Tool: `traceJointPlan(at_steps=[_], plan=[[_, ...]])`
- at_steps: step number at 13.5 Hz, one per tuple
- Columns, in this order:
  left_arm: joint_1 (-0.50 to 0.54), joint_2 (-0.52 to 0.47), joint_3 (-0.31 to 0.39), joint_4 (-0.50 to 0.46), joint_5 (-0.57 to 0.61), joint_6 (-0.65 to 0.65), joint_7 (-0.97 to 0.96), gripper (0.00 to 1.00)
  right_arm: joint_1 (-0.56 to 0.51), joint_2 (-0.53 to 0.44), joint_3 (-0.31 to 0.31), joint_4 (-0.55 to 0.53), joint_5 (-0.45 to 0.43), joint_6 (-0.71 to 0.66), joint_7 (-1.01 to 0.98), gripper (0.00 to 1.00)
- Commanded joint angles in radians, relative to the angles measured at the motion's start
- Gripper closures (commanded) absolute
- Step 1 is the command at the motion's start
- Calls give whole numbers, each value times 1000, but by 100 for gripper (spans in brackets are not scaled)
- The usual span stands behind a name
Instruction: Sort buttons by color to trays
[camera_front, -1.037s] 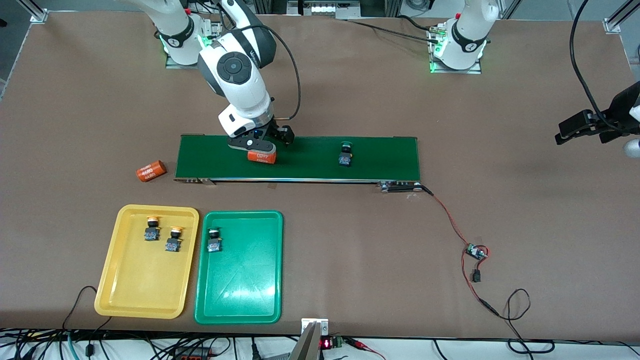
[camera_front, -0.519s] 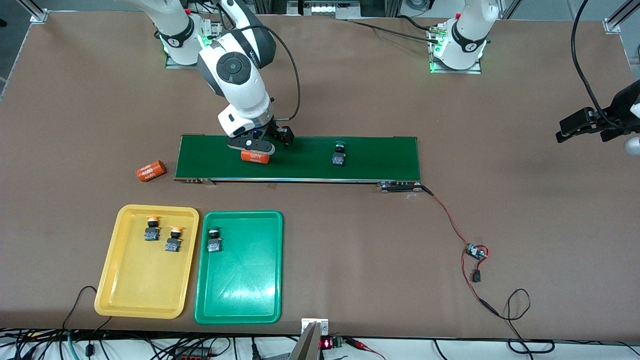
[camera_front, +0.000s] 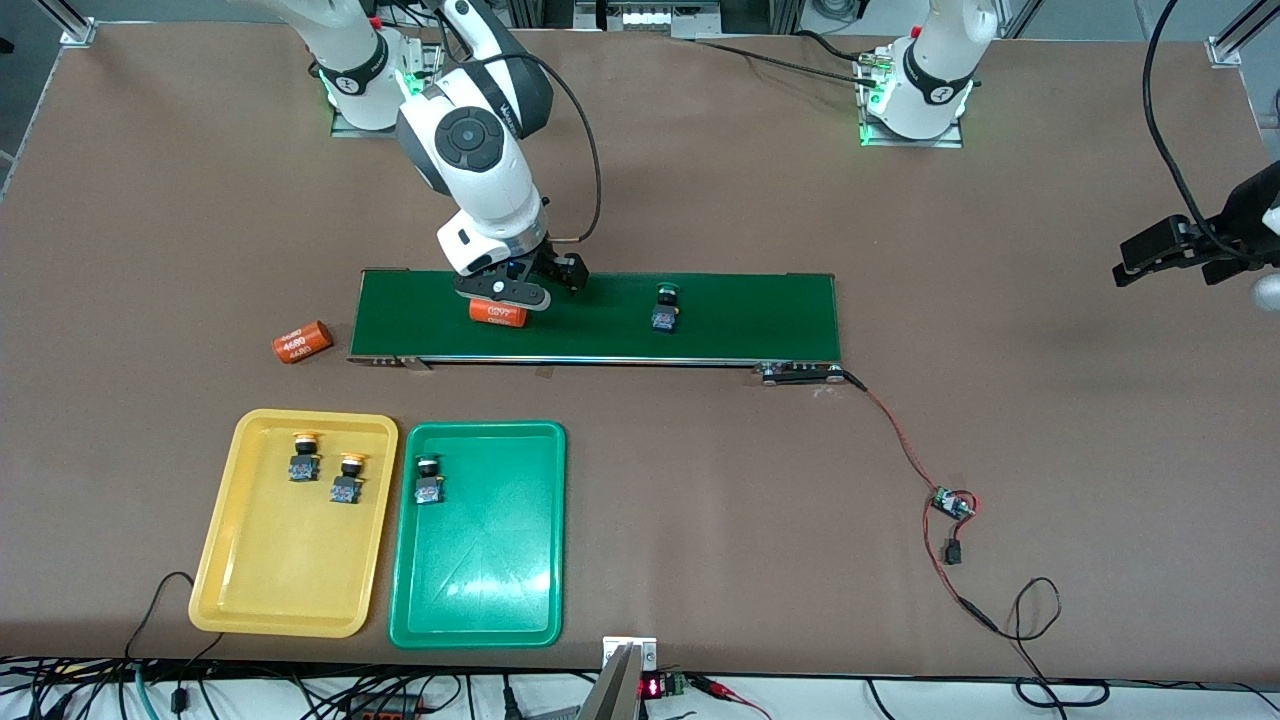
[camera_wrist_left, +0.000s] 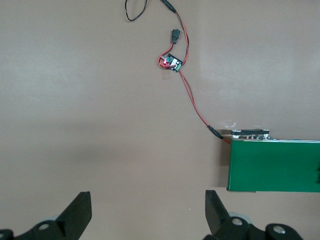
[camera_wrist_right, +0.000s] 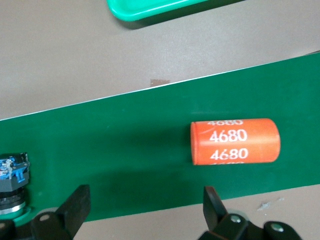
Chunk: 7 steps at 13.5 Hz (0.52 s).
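— Where are the buttons lying?
— Two yellow buttons (camera_front: 305, 455) in the yellow tray (camera_front: 262, 600), one green button (camera_front: 428, 480) in the green tray (camera_front: 480, 610), another green one (camera_front: 664, 307) mid-conveyor (camera_front: 760, 315).
— Grippers?
— The right gripper (camera_front: 510, 290) is hanging released over an orange cylinder (camera_front: 498, 314); the left gripper (camera_front: 1165, 255) is waiting released at the table's edge.

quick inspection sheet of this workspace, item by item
surface: brown table, with a green conveyor belt on it
job's things: two yellow-capped buttons in the yellow tray; one green-capped button in the green tray; one green-capped button on belt
clutter: orange cylinder on the belt, another orange cylinder on the table off the belt's end
grippers: right gripper open over the belt cylinder; left gripper open, waiting over bare table
cables: red-black lead from belt to small circuit board
surroundings: cable bundle along the table edge
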Motion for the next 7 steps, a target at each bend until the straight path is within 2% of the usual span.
traceJointPlan(at_steps=[1,7], plan=[[-6,-15,2,-2,-3,4,22,0,23,32,-4,44,-7,-3,36,0],[-4,-17,13,-3,-4,2,21,0,24,43,-4,56,-8,-4,36,0]])
